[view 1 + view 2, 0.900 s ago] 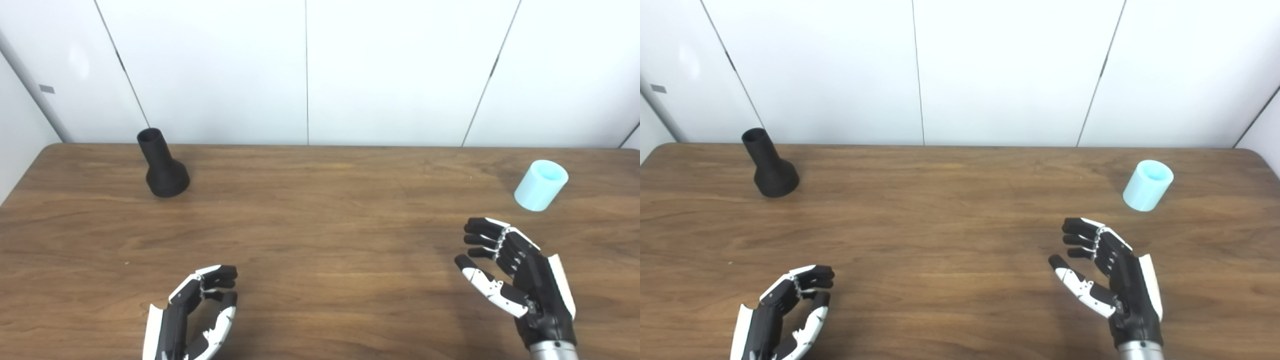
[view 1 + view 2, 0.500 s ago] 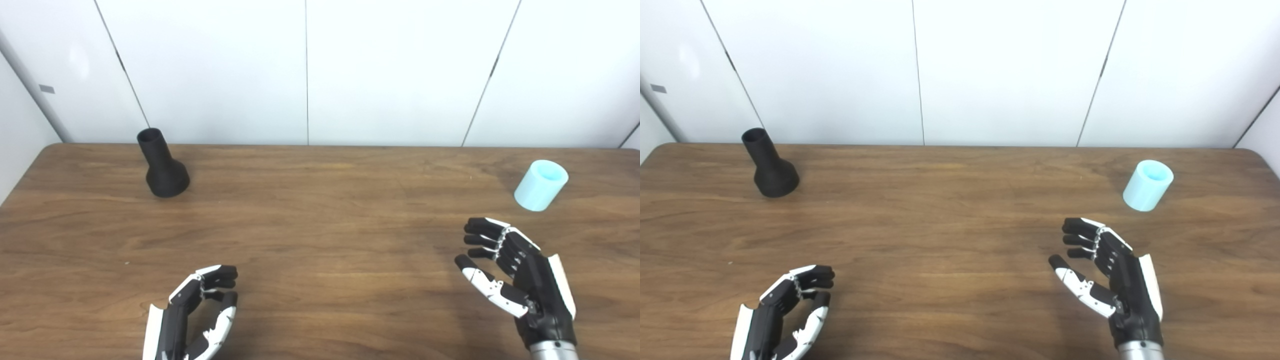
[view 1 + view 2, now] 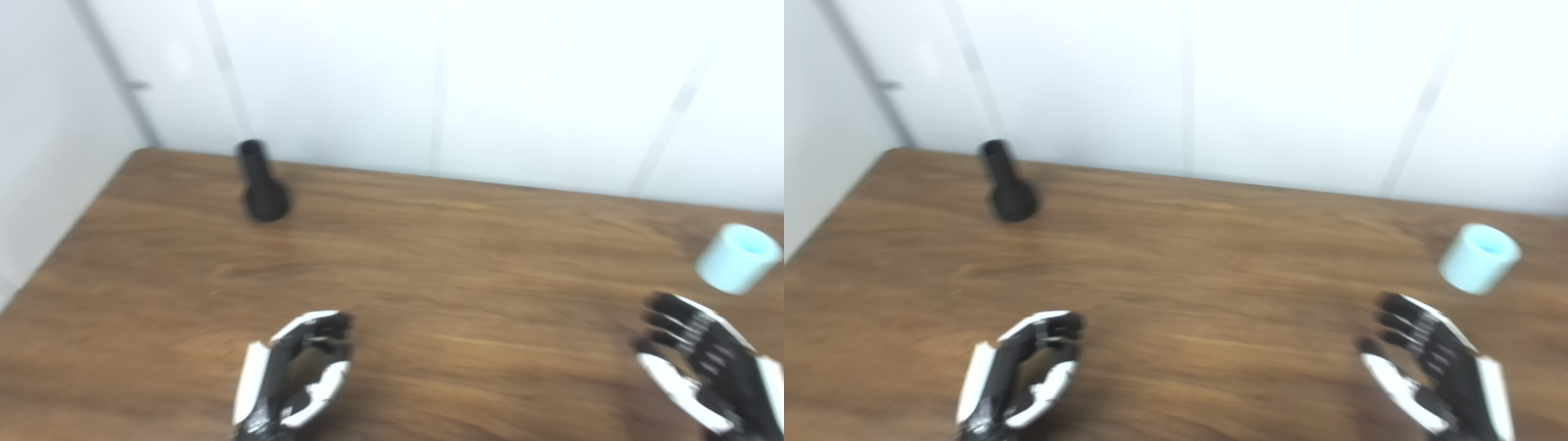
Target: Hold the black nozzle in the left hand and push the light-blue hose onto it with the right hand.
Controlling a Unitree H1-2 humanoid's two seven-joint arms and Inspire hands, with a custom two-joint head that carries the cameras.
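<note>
The black nozzle (image 3: 263, 184) stands upright on its wide base at the far left of the wooden table (image 3: 429, 257), near the back edge. A short light-blue hose piece (image 3: 737, 258) stands at the far right. My left hand (image 3: 294, 373) hovers low over the near left of the table, fingers curled with a gap, holding nothing. Near the right edge my right hand (image 3: 1439, 370) is partly open, just below and left of the hose (image 3: 1479, 257). Both views are motion-blurred.
White wall panels (image 3: 429, 79) rise directly behind the table's back edge. The table's left edge (image 3: 55, 251) runs diagonally beside a white side wall.
The whole picture has shifted and tilted, so the camera has turned left. The nozzle and the hose show no movement of their own, but both hands have moved slightly.
</note>
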